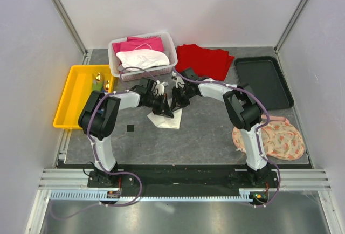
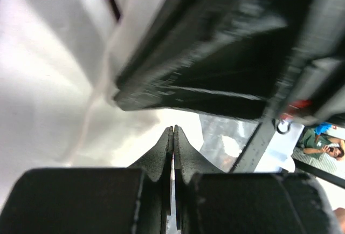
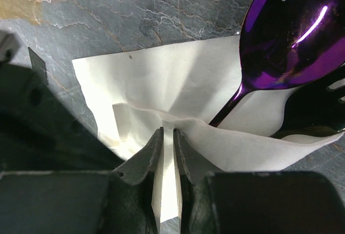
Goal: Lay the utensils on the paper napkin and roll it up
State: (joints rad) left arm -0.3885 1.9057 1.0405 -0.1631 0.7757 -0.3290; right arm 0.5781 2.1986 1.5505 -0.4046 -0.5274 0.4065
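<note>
On veined stone (image 3: 135, 7), right jaws pinch paper napkin (image 3: 178, 83) — left jaws shut, perhaps likewise.

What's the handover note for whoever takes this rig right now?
Left gripper: shut, apparently pinching the paper napkin edge.
Right gripper: shut on a raised napkin fold.
Purple spoon and a dark fork lie on the napkin, handles under the fold.
Other utensils seem to sit in the yellow bin.
Done: two pieces placed, first fold started.
Left: add the rest if wanted, finish rolling.
</note>
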